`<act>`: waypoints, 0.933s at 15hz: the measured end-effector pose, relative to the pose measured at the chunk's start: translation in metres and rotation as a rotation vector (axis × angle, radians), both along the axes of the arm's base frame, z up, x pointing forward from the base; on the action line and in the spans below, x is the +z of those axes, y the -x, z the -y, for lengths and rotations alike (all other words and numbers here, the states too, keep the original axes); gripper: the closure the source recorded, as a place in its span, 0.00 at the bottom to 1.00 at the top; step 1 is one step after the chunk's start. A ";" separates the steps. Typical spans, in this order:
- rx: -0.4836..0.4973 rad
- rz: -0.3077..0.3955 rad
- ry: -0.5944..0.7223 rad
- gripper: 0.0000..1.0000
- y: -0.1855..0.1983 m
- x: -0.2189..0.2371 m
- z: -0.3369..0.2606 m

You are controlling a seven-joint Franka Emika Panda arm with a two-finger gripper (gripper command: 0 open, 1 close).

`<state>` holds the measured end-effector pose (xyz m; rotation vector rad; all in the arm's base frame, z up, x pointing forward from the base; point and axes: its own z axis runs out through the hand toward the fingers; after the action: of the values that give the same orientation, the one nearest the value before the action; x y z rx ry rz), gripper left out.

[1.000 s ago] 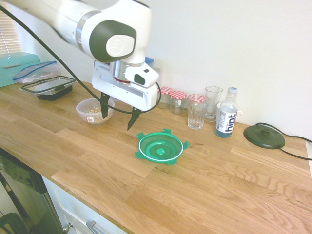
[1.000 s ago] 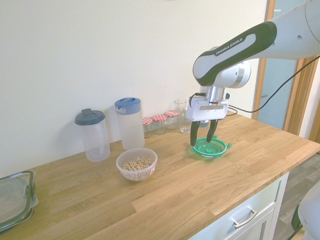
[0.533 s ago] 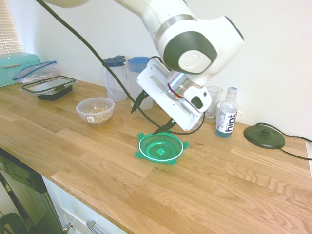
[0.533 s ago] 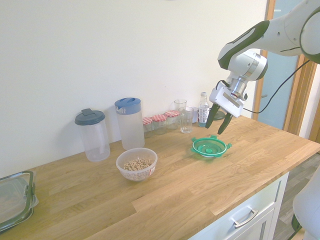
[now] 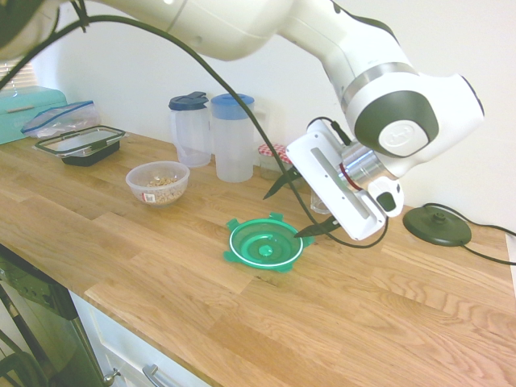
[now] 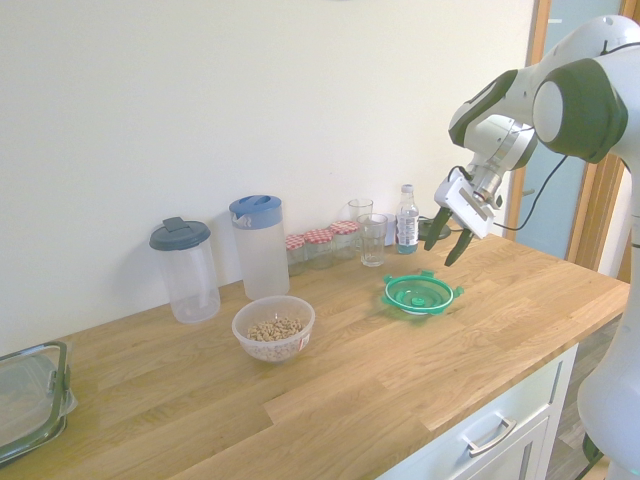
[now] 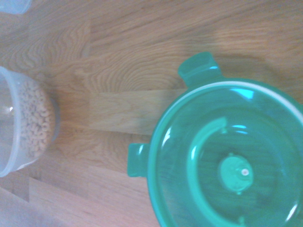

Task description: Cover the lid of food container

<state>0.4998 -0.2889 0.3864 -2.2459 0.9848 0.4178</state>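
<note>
A: On the wooden counter [image 5: 161, 266], what's biggest, and why is it there?

B: Counter itself carries everything. Then the arm [image 5: 242, 24], reaching in over it, tilted down toward the middle. Reads as an approach angle for a pick, my guess.

A: Hand?

B: Gripper [image 5: 295, 211] has its fingers spread wide apart, nothing between them. One tip is just beside the lid's rim, the other is up higher. From the other side the gripper [image 6: 447, 241] hangs above and beyond the lid, not touching.

A: Next down?

B: Two jugs [image 5: 214, 135] against the wall, a water bottle [image 6: 405, 218], glasses and small jars in the same back row. Parked out of the way, so the front stays free for the job.

A: Task items?

B: Lid [image 5: 266, 243] lies flat on the counter, hollow side up, clip tabs sticking out. Well apart from the bowl [image 5: 158, 182], which stands upright and uncovered with cereal inside. Wrist view puts the lid [image 7: 227, 156] close up, bowl [image 7: 23, 127] at the frame edge.

A: So progress?

B: Not started, I'd say. Lid needs grabbing by the rim, probably flipping, then carrying across to the bowl.
</note>
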 end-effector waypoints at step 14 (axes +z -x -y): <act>0.029 -0.045 -0.052 1.00 -0.018 -0.066 0.006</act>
<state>0.5182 -0.2953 0.3199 -2.2151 0.9543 0.5034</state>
